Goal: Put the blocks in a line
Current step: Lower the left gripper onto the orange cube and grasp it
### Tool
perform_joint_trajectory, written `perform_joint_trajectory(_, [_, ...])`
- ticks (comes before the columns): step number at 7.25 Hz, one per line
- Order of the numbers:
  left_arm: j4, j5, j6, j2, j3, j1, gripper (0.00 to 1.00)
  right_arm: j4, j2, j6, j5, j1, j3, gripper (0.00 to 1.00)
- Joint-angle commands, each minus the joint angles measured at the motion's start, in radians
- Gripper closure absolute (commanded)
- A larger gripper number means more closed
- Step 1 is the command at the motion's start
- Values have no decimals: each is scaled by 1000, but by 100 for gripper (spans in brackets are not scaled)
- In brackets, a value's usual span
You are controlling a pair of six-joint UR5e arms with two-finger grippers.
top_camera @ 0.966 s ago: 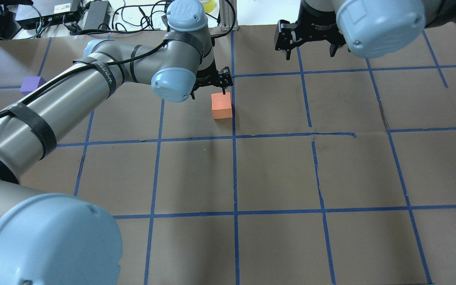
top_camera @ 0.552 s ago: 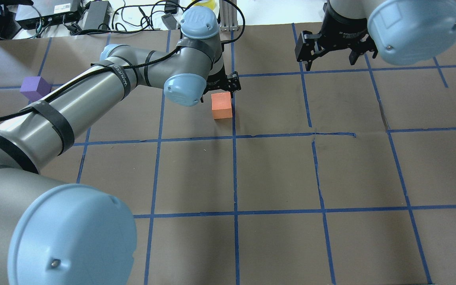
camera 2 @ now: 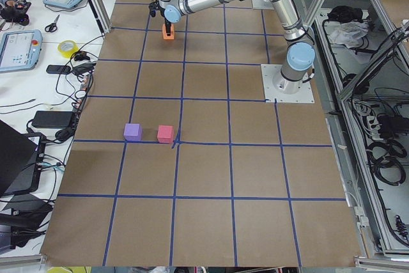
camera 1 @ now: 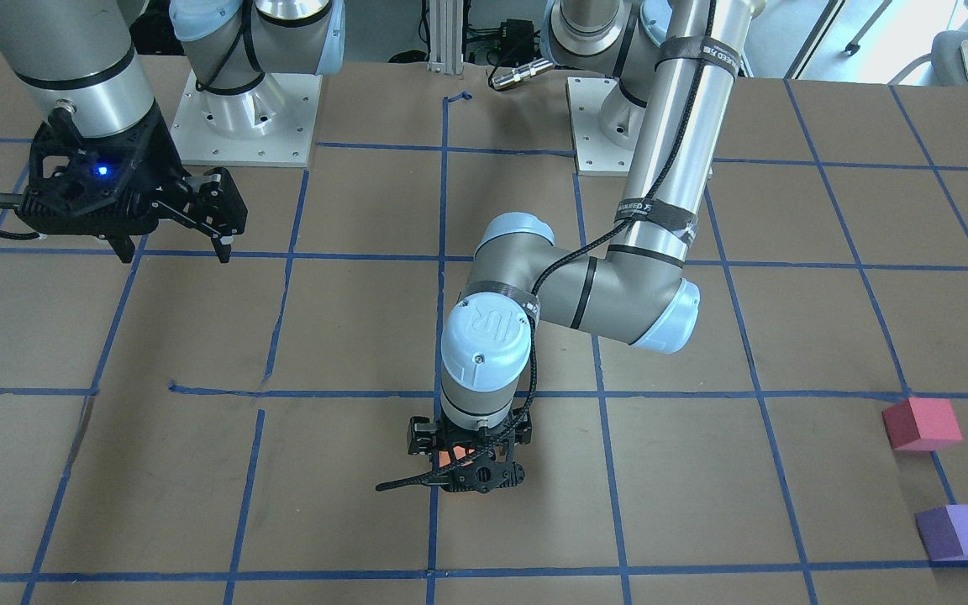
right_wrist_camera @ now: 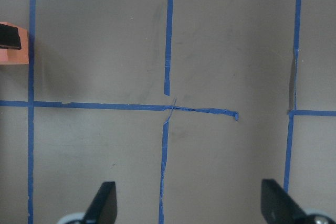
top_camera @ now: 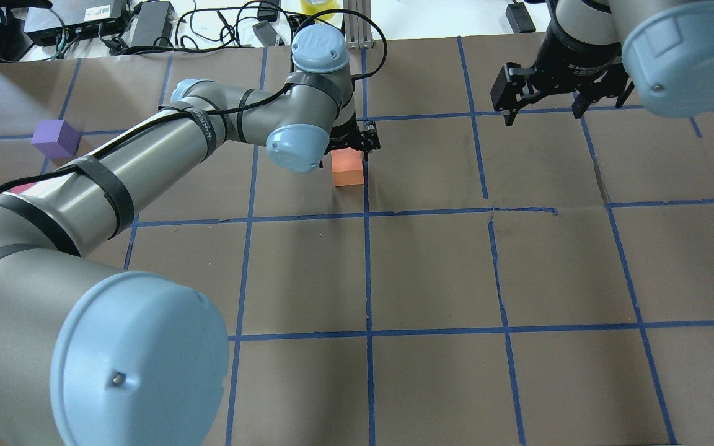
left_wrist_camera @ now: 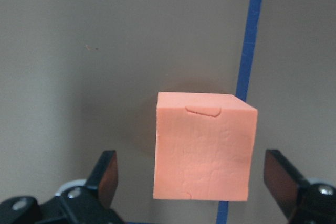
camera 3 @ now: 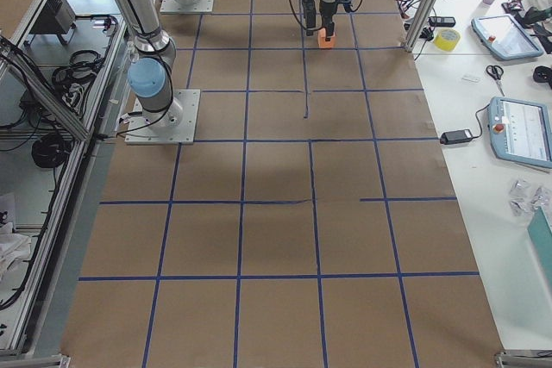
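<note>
You have: left gripper (left_wrist_camera: pixel 193 174), fingers (left_wrist_camera: pixel 107 174) spread wide astride the orange block (top_camera: pixel 348 170) on the tabletop (top_camera: pixel 431 272), touching neither side; right gripper (camera 1: pixel 173 250), spread and empty, aloft; red block (camera 1: pixel 921 423) beside purple block (camera 1: pixel 959 532), well off leftward.

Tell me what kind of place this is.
Most likely a robotics lab or test cell. A table covered in brown paper with a blue tape grid carries the left arm and right arm on bolted base plates, and a side bench holds teach pendants and loose cables.
</note>
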Motion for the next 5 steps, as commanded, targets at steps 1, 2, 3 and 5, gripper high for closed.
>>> perform_joint_trajectory(1, [26, -1, 1, -15, 0, -1, 0, 14, -5, 7, 4, -4, 6, 0])
perform_joint_trajectory(2, [33, 1, 4, -16, 0, -3, 0, 37, -19, 157, 26, 5, 14, 0])
perform_joint_trajectory(3, [49, 2, 2, -14, 0, -4, 21, 36, -27, 186, 51, 5, 37, 0])
perform_joint_trajectory(5, [69, 7, -4, -14, -9, -7, 52, 16, -28, 160, 28, 4, 52, 0])
